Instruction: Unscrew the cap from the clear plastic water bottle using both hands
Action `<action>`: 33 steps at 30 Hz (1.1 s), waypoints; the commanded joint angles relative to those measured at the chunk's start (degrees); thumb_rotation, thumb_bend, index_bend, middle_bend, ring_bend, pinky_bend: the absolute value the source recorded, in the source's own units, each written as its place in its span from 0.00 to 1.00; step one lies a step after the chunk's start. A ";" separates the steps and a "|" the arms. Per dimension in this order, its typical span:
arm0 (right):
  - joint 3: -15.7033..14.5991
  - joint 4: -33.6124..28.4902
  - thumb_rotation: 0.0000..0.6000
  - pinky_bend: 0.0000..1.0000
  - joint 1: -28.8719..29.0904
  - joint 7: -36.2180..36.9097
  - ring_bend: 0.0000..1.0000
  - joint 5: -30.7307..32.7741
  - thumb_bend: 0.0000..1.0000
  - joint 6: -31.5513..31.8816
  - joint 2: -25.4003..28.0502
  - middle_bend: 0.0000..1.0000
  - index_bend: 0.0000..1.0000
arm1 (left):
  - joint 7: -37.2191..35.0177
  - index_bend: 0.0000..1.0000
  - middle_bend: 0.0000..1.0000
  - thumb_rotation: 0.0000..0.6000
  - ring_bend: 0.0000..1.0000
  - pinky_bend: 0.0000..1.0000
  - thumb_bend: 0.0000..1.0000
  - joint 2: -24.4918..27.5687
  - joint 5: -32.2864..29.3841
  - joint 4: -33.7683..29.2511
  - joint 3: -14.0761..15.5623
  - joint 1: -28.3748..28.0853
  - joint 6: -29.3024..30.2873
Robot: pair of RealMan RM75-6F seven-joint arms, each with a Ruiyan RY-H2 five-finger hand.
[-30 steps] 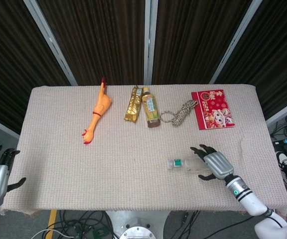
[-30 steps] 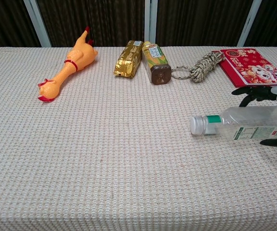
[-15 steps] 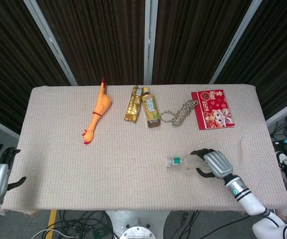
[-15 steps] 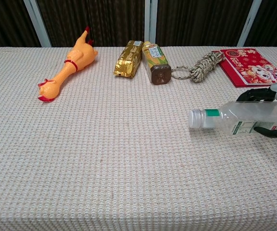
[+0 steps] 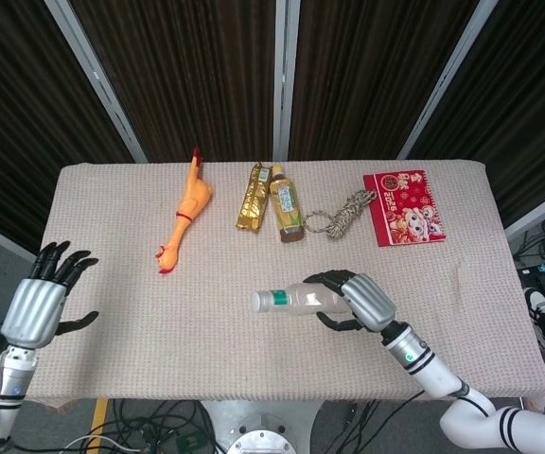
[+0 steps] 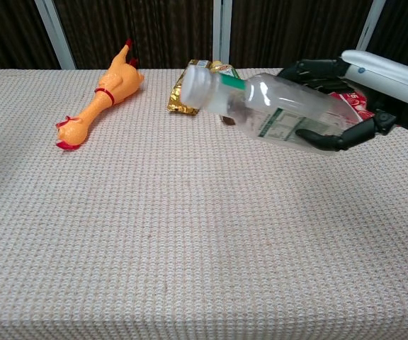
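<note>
My right hand [image 5: 360, 299] [image 6: 335, 106] grips the clear plastic water bottle [image 5: 301, 299] [image 6: 275, 112] around its body and holds it above the table, lying nearly level. The bottle's white cap [image 5: 258, 302] [image 6: 193, 85] with its green neck band points toward my left. My left hand [image 5: 41, 301] hovers over the table's left edge with its fingers spread and nothing in it; it is outside the chest view.
An orange rubber chicken [image 5: 184, 214] lies at the back left. A gold packet [image 5: 250, 196], a tea bottle [image 5: 286, 204], a coil of rope [image 5: 346, 212] and a red booklet [image 5: 405, 206] line the far side of the cloth-covered table [image 5: 225, 350].
My right hand has lifted the bottle off the table and carried it left toward the middle. My left hand has risen and moved in over the table's left edge.
</note>
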 commanded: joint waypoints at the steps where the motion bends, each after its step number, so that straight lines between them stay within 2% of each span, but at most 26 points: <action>1: 1.57 -2.21 1.00 0.40 1.97 -1.74 0.31 1.03 0.45 -1.85 -1.85 0.49 0.48 | -1.07 0.22 0.16 1.00 0.03 0.02 0.00 -1.29 1.35 -0.71 -0.68 -2.34 -1.93; 9: 3.75 -7.23 1.00 0.40 4.70 -6.42 0.30 4.38 0.45 -4.41 -5.12 0.47 0.48 | -3.32 0.22 0.16 1.00 0.03 0.02 0.00 -6.23 2.99 -1.07 -1.30 -6.08 -3.35; 10: 5.83 -5.11 1.00 0.40 6.50 -6.15 0.30 6.37 0.45 -6.54 -6.20 0.47 0.48 | -3.56 0.22 0.16 1.00 0.03 0.02 0.00 -6.57 3.11 -1.01 -1.33 -6.31 -3.32; 11: 6.54 -4.27 1.00 0.40 7.43 -6.31 0.30 7.26 0.45 -7.57 -6.94 0.47 0.48 | -3.91 0.22 0.16 1.00 0.03 0.02 0.00 -6.99 3.26 -0.98 -1.39 -6.59 -3.20; 14: 7.00 -4.14 1.00 0.40 8.10 -7.17 0.30 8.70 0.45 -8.23 -7.74 0.48 0.48 | -5.02 0.22 0.16 1.00 0.03 0.02 0.00 -8.01 3.75 -1.04 -1.50 -7.24 -2.79; 21: 7.10 -1.37 1.00 0.40 8.88 -6.63 0.30 11.31 0.45 -9.42 -8.92 0.48 0.48 | -7.76 0.22 0.16 1.00 0.03 0.02 0.00 -11.60 4.76 0.15 -1.88 -9.99 -3.62; 33: 5.12 -0.25 1.00 0.40 8.56 -4.96 0.30 10.63 0.46 -8.20 -8.98 0.48 0.48 | -7.28 0.23 0.16 1.00 0.03 0.02 0.00 -15.97 3.18 3.02 -3.37 -14.11 -5.77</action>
